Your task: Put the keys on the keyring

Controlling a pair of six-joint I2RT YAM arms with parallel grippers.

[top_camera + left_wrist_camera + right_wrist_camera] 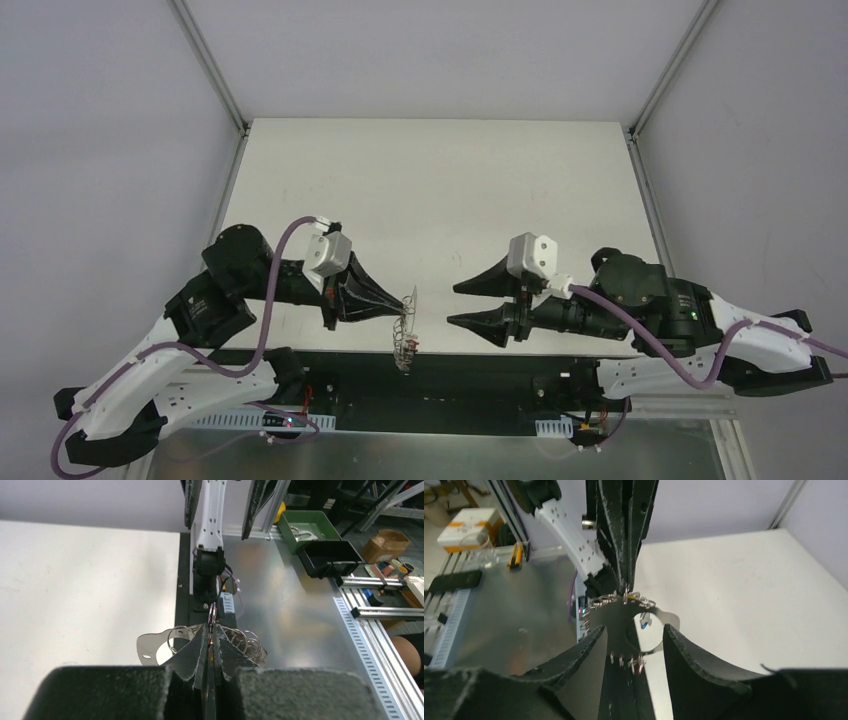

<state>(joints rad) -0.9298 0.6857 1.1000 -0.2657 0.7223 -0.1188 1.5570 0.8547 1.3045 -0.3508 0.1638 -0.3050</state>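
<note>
Pinches one keyring (pixel 410 300), centre frame, in closed left gripper (pixel 399 306); dangles keys (pixel 405 346) too small to count. Faces one spread, empty right gripper (pixel 453 304).

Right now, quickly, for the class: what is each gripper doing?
Left gripper: shut on the keyring.
Right gripper: open, holding nothing.

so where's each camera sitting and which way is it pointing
Top external: above and behind the arm bases, looking down on the white table; both arms show, left gripper facing right gripper.
Left wrist: on the left arm, facing right; its shut fingers pinch the keyring.
Right wrist: on the right arm, facing left; its open fingers show.
Shared: both wrist views show the keyring.
</note>
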